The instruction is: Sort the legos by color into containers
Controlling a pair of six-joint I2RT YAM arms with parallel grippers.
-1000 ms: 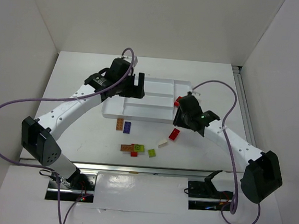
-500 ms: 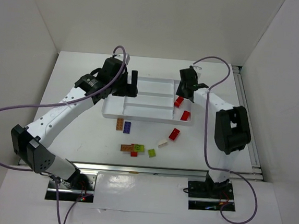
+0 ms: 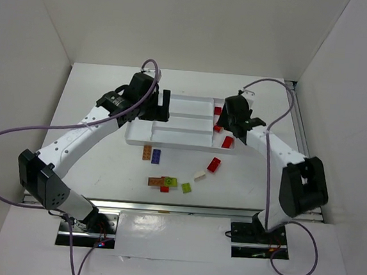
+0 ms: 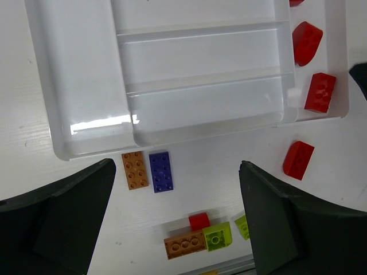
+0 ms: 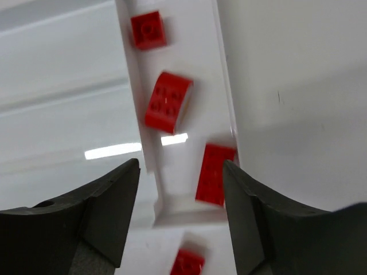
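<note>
The white tray [image 3: 171, 136] lies mid-table. Three red bricks [image 3: 227, 141] lie in its right end section, also seen in the right wrist view [image 5: 167, 103]. My right gripper [image 3: 225, 123] hovers open and empty over that section [image 5: 180, 166]. One red brick [image 3: 214, 164] lies on the table just in front of the tray. My left gripper [image 3: 163, 107] is open and empty above the tray's left part [image 4: 176, 166]. An orange plate [image 4: 135, 170] and a blue plate [image 4: 161, 171] lie in front of the tray. The middle slots hold nothing.
Near the front edge lie an orange brick [image 3: 156, 182], a small red brick [image 3: 165, 188], two lime bricks [image 3: 171, 182] and a cream brick [image 3: 199, 175]. White walls enclose the table; a metal rail [image 3: 164, 206] runs along the front.
My right arm swung from near the tray's front edge back over the tray's right end section. Red bricks now show there. My left gripper shifted only slightly.
</note>
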